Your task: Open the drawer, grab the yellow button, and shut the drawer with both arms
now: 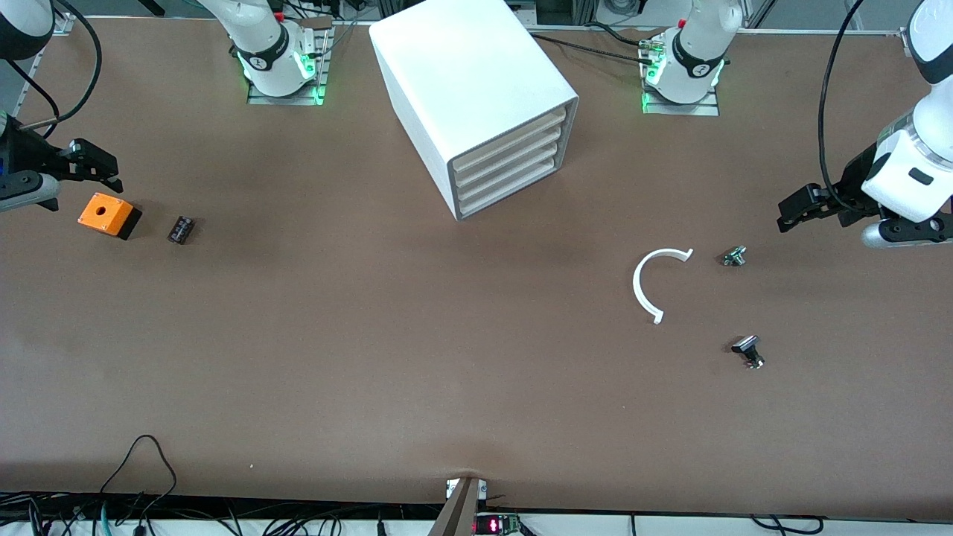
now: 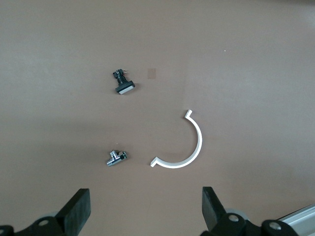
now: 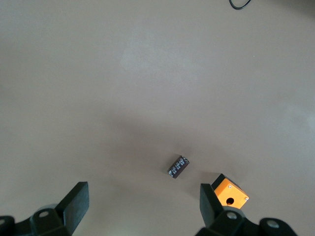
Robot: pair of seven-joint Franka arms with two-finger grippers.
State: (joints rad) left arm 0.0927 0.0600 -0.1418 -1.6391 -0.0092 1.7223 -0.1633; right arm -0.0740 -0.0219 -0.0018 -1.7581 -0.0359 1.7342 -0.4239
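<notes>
The white cabinet (image 1: 476, 97) stands near the robots' bases, between the two of them. Its four slim drawers all sit flush in its front. The top drawer (image 1: 512, 132) is shut. No orange-capped button shows in any view. My left gripper (image 1: 795, 211) is open and empty, up over the left arm's end of the table; in the left wrist view (image 2: 145, 212) it holds nothing. My right gripper (image 1: 95, 167) is open and empty over the right arm's end of the table, beside the orange box; the right wrist view (image 3: 142, 210) shows it empty too.
An orange box with a hole (image 1: 109, 214) (image 3: 230, 192) and a small black part (image 1: 181, 229) (image 3: 178, 166) lie under the right gripper. A white C-shaped ring (image 1: 646, 286) (image 2: 186, 147), a silver part (image 1: 734, 257) (image 2: 116, 158) and a black part (image 1: 748, 350) (image 2: 123, 82) lie near the left gripper.
</notes>
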